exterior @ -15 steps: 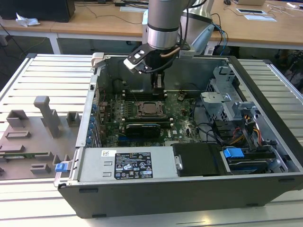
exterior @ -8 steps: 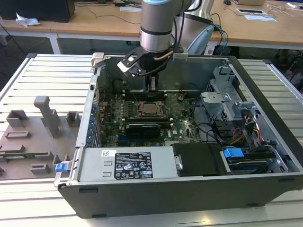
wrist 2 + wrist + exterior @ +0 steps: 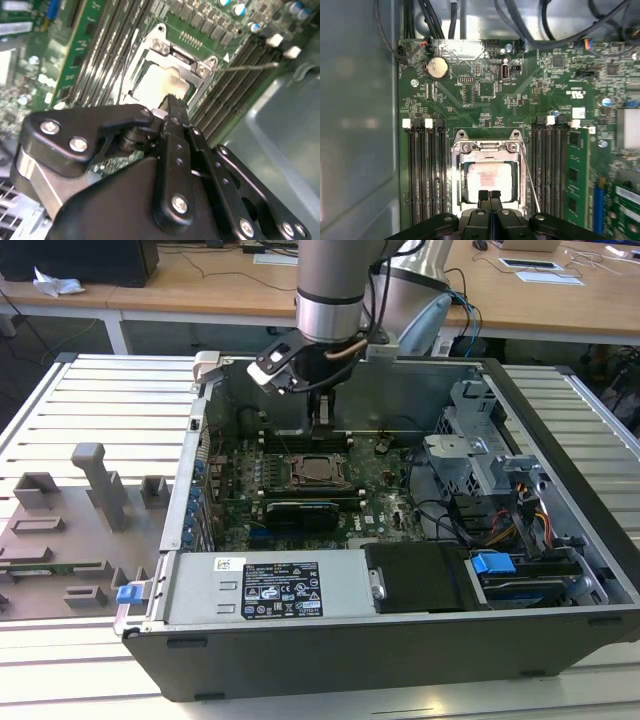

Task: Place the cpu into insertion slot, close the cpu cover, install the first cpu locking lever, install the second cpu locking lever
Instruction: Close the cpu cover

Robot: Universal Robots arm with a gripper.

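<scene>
while the cpu (image 3: 489,181) lies flat in the insertion slot (image 3: 459,135) on the green motherboard (image 3: 470,107), its pale top showing through the cut-out of the cpu cover (image 3: 455,175), which looks to be folded down over it, the gripper (image 3: 489,196) hangs directly above the edge of the chip nearest the arm, its two fingers pressed together with no gap and nothing between them; whether the tips touch the metal cannot be told. in the first wrist view a thin wire locking lever (image 3: 530,182) runs along one side of the cover, between it and the memory slots (image 3: 550,170), its long axis roughly parallel to that side but splaying away from the cover toward the gripper's end, so it seems unlatched. that lever lies just beside the closed fingertips, off to the side, not under them
</scene>
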